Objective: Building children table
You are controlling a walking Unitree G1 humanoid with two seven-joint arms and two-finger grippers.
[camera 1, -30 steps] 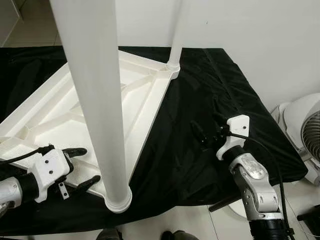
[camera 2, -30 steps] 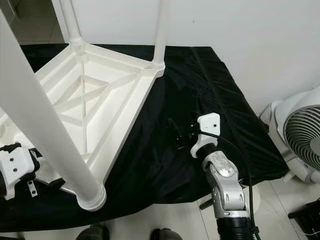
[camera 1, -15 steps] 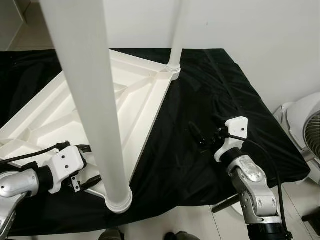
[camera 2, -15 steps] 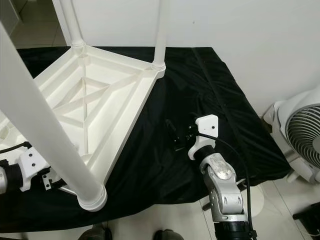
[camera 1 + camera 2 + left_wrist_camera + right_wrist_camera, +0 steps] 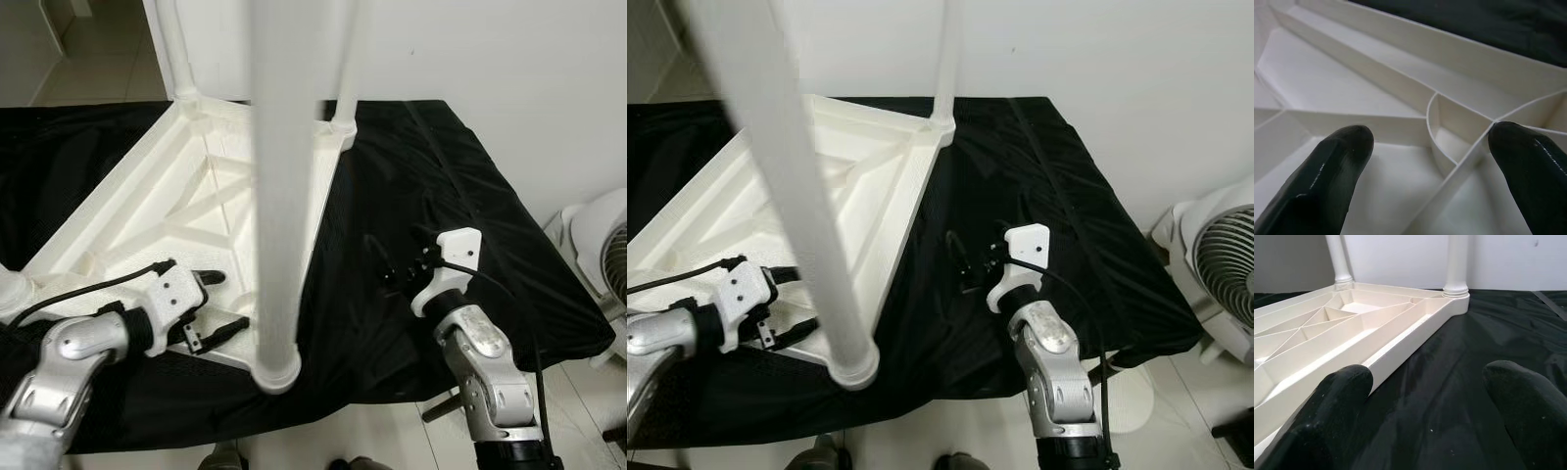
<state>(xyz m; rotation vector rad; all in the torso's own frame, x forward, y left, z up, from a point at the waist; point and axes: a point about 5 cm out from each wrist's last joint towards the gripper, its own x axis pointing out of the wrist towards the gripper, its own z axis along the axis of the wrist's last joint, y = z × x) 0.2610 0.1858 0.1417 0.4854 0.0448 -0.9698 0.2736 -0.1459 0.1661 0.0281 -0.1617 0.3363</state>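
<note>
Black cloth (image 5: 470,196) covers the surface before me, creased and slightly glossy, hanging over the near edge. Plain white wall (image 5: 490,49) behind it, evenly lit. To my right, a white fan (image 5: 1220,259) stands on the floor beside the surface. Pale tiled floor (image 5: 392,441) below. Far left, a lighter floor (image 5: 98,69) runs off past a wall corner.

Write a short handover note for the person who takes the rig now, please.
Left pincer: open, over the ribbed underside of the tabletop, near the closest leg.
Right pincer: open, holding nothing, above the black cloth beside the tabletop.
Tabletop lies upside down on the cloth; three legs stand in its corners.
Left: I cannot tell whether the fourth corner has a leg; check it, then turn the table upright.
</note>
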